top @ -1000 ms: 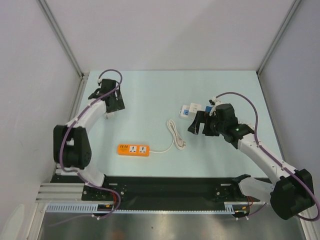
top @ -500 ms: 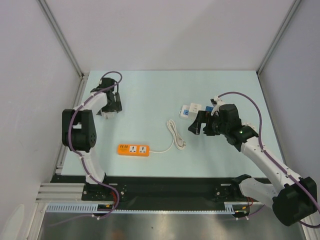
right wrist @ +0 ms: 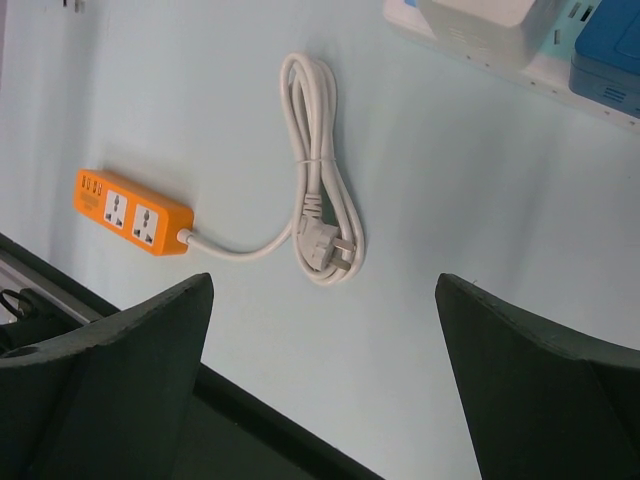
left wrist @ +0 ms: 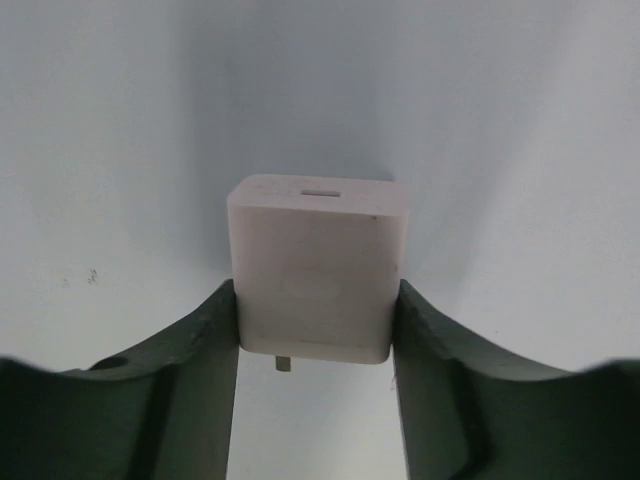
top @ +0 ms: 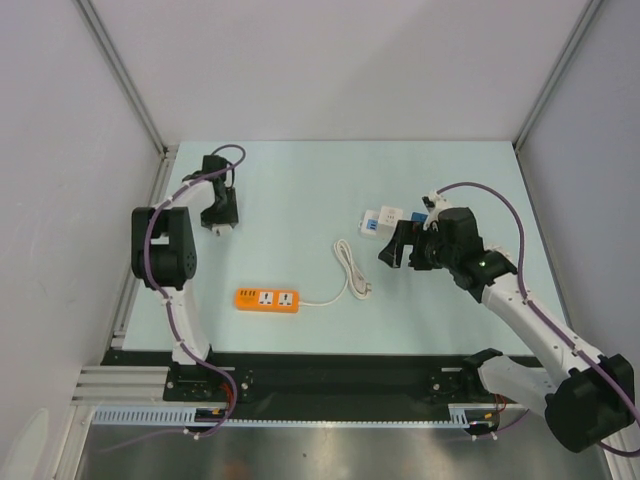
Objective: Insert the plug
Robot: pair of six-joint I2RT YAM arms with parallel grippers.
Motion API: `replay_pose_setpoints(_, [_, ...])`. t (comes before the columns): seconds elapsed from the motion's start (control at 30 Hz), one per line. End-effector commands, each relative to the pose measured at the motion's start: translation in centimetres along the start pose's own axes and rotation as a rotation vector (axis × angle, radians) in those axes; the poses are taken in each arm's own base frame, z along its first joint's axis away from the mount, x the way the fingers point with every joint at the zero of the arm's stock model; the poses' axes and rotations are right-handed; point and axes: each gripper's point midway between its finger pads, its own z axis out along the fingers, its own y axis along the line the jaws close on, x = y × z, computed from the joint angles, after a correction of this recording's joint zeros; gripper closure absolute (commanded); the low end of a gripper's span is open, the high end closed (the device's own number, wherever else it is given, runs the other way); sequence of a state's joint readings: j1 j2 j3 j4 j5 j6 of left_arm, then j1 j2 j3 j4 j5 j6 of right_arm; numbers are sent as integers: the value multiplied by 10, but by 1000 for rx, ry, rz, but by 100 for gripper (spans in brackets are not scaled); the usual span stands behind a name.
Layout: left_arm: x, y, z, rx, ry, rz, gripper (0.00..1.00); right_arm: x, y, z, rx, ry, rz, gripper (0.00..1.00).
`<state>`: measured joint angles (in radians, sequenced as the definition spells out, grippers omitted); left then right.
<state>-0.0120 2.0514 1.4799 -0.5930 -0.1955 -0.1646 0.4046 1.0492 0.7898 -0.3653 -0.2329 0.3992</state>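
**Top external view.** The blue plug [top: 412,216] is seen near the middle of the white power strip [top: 368,220], just beyond the right gripper [top: 395,250]. Whether it is seated cannot be told. The left gripper [top: 219,222] is at work well apart at the far left. The strip is not fixed to the table [top: 300,180], so it could be pushed away by an off-centre approach. No writing can be read.

**Left wrist view.** A white charger block [left wrist: 318,270] is clamped between the left gripper's fingers [left wrist: 200,350], with one prong showing beneath. This is the plug to be inserted. No label is visible.

**Right wrist view.** The right gripper's fingers [right wrist: 150,330] are spread wide with nothing between them. The blue plug sits slightly apart from a white cube [right wrist: 480,20] on the strip. That cube could be caught or nudged when the fingers are closed. An orange power strip [right wrist: 133,212] and a coiled white cable [right wrist: 318,210] lie below. The socket markings are too small to be read.
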Motion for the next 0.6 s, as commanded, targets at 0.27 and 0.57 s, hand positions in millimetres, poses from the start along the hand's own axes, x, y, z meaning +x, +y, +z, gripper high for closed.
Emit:
replay_pose_setpoints(0.27, [-13, -38, -36, 207, -59, 58, 100, -22, 18, -1, -51, -39, 5, 0])
replay_pose_setpoints(0.57, [18, -129, -159, 360, -290, 309, 99, -76, 61, 4, -155, -31, 16, 0])
